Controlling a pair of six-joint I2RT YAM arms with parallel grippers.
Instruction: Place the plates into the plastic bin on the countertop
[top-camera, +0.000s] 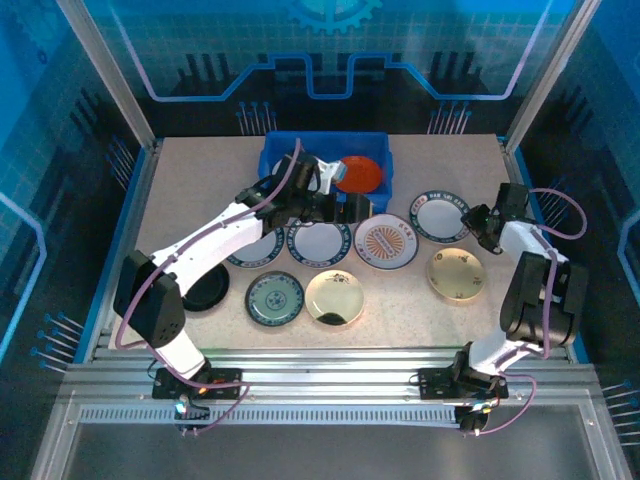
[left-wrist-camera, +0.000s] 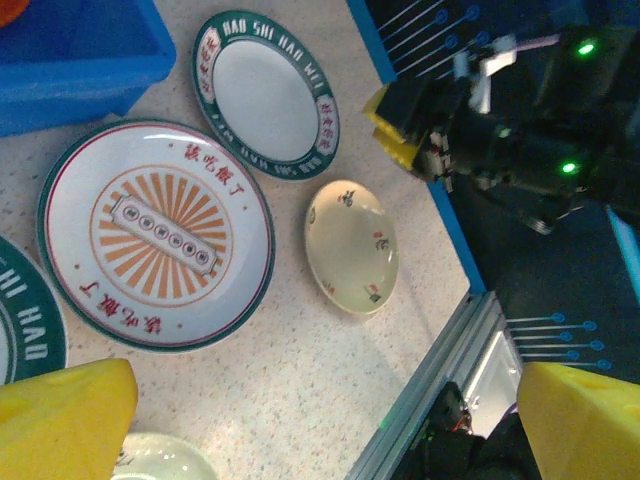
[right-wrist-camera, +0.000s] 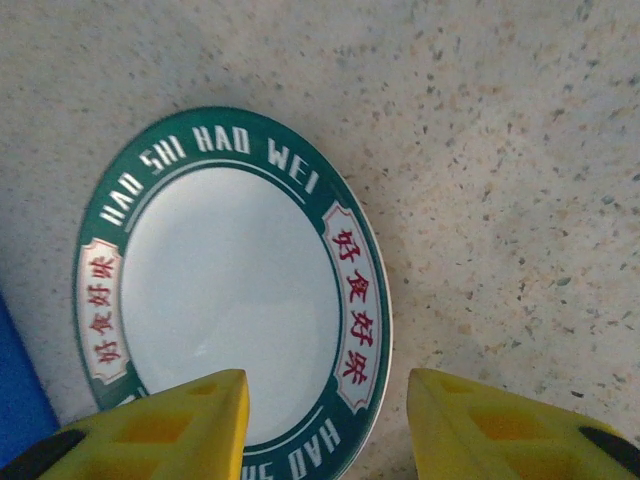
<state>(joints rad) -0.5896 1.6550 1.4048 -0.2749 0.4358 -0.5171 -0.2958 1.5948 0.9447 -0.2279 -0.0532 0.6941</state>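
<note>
Partly open right gripper (right-wrist-camera: 325, 385), above plate (right-wrist-camera: 230, 290)

The top external view looks steeply down from high behind the arm bases (top-camera: 195, 382), far enough back to take in the whole counter (top-camera: 200, 180). The left wrist view looks slantwise past the left tool (left-wrist-camera: 325, 425) toward the counter's right edge. The right wrist view sits close above a green-rimmed plate (right-wrist-camera: 230, 290), framed by the right tool (right-wrist-camera: 325, 420). All three views share that plate.
</note>
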